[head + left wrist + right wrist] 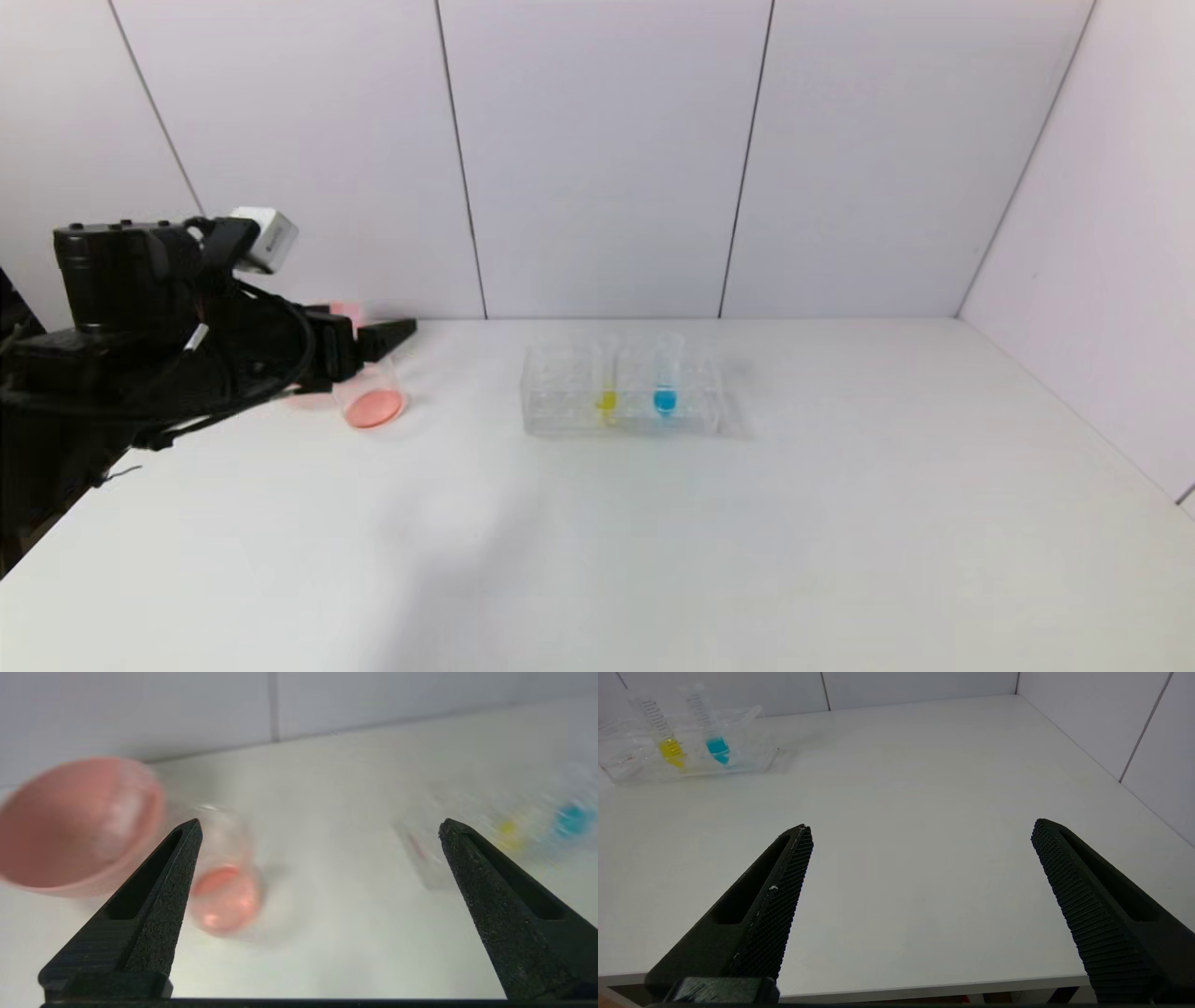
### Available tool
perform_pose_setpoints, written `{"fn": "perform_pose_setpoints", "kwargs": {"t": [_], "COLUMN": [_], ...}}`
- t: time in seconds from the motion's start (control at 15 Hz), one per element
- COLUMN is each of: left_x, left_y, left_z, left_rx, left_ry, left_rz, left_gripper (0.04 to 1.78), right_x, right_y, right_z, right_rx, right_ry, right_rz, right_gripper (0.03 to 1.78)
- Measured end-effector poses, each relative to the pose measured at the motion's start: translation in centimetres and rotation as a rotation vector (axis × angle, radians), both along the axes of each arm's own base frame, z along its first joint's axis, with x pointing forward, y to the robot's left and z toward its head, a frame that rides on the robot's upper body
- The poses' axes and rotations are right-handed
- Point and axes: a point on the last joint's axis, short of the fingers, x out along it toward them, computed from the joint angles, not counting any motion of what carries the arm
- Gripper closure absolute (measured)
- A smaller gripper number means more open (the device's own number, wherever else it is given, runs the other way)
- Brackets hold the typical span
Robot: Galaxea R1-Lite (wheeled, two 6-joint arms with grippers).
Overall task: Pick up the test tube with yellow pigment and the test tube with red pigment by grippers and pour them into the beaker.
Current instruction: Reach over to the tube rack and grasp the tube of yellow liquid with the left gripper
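My left gripper fingers wide, holding nothing, near the beaker with pinkish contents, my right gripper fingers wide over bare table, test tube with yellow pigment upright in rack

You will find no legible text, brand or number in any view. The test tube with yellow pigment and the neighbouring blue-bottomed tube each carry a printed graduation scale of short dark tick marks up the clear wall, but you cannot read any figures beside them. The white box module on the left arm shows a faint dark mark on its side, too small to make out.
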Motion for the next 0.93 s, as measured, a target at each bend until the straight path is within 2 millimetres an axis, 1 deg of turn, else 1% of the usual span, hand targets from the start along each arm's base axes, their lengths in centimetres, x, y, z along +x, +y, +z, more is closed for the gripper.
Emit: {"fn": "perform_pose_setpoints", "kwargs": {"t": [0.13,0.27,0.4,0.53,0.67,0.93], "left_x": [-2.8,-5.0,-6.7,-7.9,-8.0,-6.5], "left_y": [-2.5,-5.0,-7.6,-10.4,-12.9,-17.9], "left_z": [-0.5,-0.8,-1.2,-1.9,-2.7,-4.5], "left_rx": [0.022,0.045,0.055,0.033,0.0,-0.044], "left_ry": [0.027,0.03,0.041,0.064,0.071,-0.01], "left_rz": [-0.134,-0.205,-0.228,-0.206,-0.136,0.064], "left_gripper": [0.06,0.06,0.06,0.06,0.06,0.06], "right_x": [0.0,0.0,0.0,0.0,0.0,0.0], "right_y": [0.0,0.0,0.0,0.0,0.0,0.0], "right_z": [0.0,0.0,0.0,0.0,0.0,0.0], "right_rx": [0.0,0.0,0.0,0.0,0.0,0.0], "right_ry": [0.0,0.0,0.0,0.0,0.0,0.0], "right_rz": [0.0,0.0,0.0,0.0,0.0,0.0], "right_gripper": [0.1,0.1,0.1,0.1,0.1,0.1]}}
